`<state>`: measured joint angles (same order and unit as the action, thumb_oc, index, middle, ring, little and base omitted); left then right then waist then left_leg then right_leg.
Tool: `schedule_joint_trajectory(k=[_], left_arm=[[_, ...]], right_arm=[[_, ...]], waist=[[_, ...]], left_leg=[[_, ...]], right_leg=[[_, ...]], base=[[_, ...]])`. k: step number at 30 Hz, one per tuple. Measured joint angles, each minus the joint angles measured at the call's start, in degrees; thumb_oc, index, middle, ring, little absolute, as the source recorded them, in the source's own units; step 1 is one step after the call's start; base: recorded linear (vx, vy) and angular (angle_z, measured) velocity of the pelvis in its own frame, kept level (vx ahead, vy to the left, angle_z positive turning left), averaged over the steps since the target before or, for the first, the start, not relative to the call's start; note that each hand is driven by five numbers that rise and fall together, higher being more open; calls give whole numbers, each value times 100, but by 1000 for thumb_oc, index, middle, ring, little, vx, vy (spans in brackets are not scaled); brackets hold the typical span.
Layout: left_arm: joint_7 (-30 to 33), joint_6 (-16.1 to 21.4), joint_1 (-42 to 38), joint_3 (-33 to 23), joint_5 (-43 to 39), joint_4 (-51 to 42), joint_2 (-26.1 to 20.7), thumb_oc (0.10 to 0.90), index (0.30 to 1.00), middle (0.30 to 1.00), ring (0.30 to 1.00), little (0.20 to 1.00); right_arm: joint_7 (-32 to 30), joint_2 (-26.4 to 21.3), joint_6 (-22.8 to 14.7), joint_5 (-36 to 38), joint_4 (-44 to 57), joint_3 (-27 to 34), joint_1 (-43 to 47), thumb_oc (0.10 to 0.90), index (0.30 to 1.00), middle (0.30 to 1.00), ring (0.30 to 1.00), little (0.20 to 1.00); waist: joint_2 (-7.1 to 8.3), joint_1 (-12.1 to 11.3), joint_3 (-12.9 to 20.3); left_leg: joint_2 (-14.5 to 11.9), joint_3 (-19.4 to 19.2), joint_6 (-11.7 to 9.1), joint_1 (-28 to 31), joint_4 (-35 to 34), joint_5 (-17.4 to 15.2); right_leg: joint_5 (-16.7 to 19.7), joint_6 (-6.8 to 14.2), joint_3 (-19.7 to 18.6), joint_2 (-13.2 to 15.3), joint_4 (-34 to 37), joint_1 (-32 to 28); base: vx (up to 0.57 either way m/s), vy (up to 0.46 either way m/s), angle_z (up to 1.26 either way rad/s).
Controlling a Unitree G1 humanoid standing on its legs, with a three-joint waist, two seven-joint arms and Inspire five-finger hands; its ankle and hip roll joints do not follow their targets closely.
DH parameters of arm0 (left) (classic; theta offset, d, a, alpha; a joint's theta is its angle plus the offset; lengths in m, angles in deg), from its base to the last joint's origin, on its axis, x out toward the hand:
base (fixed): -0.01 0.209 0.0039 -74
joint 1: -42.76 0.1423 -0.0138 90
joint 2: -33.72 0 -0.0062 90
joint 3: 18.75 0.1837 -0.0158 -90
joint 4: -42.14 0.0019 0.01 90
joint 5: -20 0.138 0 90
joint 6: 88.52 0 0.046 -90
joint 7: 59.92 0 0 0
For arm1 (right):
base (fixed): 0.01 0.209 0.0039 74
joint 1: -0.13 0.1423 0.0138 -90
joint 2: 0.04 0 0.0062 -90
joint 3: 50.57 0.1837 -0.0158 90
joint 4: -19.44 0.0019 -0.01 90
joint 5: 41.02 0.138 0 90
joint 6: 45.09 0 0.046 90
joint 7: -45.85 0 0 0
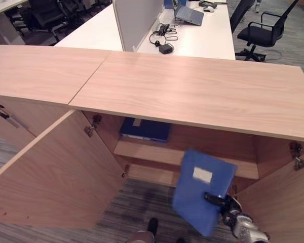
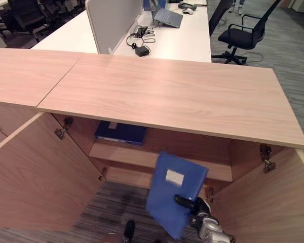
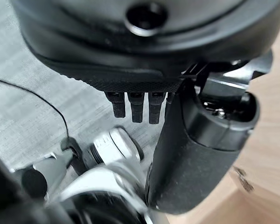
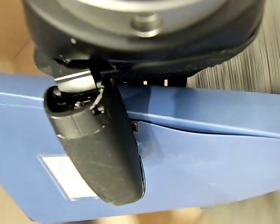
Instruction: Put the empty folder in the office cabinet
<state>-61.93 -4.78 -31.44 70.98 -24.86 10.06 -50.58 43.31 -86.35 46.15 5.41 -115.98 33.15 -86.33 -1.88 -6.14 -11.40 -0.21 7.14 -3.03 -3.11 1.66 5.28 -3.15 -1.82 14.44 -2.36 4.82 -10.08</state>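
**Holding the blue folder up in front of the open cabinet**

Looking down from the head views, we've got the blue folder [image 1: 202,190] clamped in our right hand [image 1: 228,206], lower right of center in the frame. The thumb lies across the folder's front face and the fingers go behind it; our right wrist view shows the same thing up close, the thumb pressed flat on the blue cover right beside the white label [image 4: 67,177]. The folder is tilted, its lower corner hanging down over the striped carpet [image 1: 137,202], and it's outside the cabinet, just in front of the opening.

The office cabinet [image 1: 192,93] runs across the middle of the frame with a light wood top. Its left door [image 1: 55,172] swings wide open toward the lower left, and the right door [image 2: 273,197] is open at the lower right edge. Inside, there's a shelf [image 1: 147,152] with another dark blue folder [image 1: 145,129] lying flat on it, toward the left of the opening.

Our left hand [image 3: 200,154] shows in its own wrist view, fingers straight and relaxed, holding nothing, with carpet behind it.

Behind the cabinet, upper part of the frame, sits a white desk [image 1: 202,40] with a laptop [image 1: 189,14] and a tangle of cables [image 1: 163,36], plus a black office chair [image 1: 263,33] at the upper right.
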Motion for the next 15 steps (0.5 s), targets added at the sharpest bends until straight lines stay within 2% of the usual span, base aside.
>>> schedule_joint_trajectory(k=[2,6,15], left_arm=[[18,-128,-138,-8,12,381,-7,800,900,900,900,900],[2,-212,-153,-11,29,598,2,800,900,900,900,900],[-117,-115,-285,-17,453,808,-19,800,900,900,900,900]], right_arm=[[1,195,-39,785,230,-96,27,400,300,300,300,300],[-88,323,-221,1971,303,-243,337,400,300,300,300,300],[-192,310,-573,2772,301,-66,808,400,300,300,300,300]], waist=[[-41,0,9],[56,-76,-35],[114,-154,-64]], left_leg=[[2,-37,2,-47,-2,-2],[23,-45,6,-116,-3,-2],[18,-44,17,-426,36,13]], right_leg=[[9,4,-8,0,-4,28],[23,20,-14,23,2,114],[63,45,-12,14,-16,398]], base=[[11,18,-5],[0,0,0],[-9,4,0]])
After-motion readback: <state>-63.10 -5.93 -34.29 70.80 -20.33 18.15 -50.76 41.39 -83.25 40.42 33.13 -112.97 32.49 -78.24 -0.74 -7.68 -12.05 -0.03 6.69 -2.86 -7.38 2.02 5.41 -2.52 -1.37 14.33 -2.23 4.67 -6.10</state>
